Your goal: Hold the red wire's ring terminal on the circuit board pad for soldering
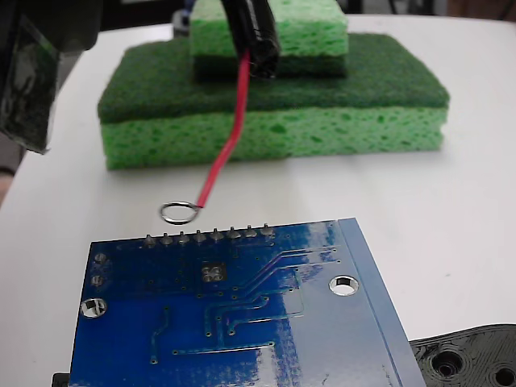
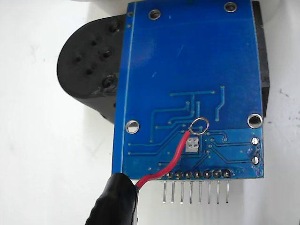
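one finger of my open jaws carries the red wire. its ring terminal hangs above the counter, just past the far edge of the circuit board; in the wrist view it looks just beyond the pad. i judge placing remains. no readable writing.

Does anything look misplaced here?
Yes. In the wrist view the ring terminal sits just past the pad, not on it. The fixed view shows it hanging off the circuit board.
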You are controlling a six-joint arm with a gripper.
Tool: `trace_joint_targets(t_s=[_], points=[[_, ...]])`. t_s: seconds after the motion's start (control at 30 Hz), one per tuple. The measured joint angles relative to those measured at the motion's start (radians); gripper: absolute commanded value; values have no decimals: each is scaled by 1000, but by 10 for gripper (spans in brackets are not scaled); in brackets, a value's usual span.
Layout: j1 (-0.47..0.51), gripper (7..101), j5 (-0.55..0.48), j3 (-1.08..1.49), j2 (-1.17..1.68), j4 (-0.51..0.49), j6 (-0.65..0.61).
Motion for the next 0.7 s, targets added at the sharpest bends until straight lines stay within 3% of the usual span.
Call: trace_joint_targets(t_s=[0.7], points=[[15, 1003, -49, -12, -55, 6, -2]])
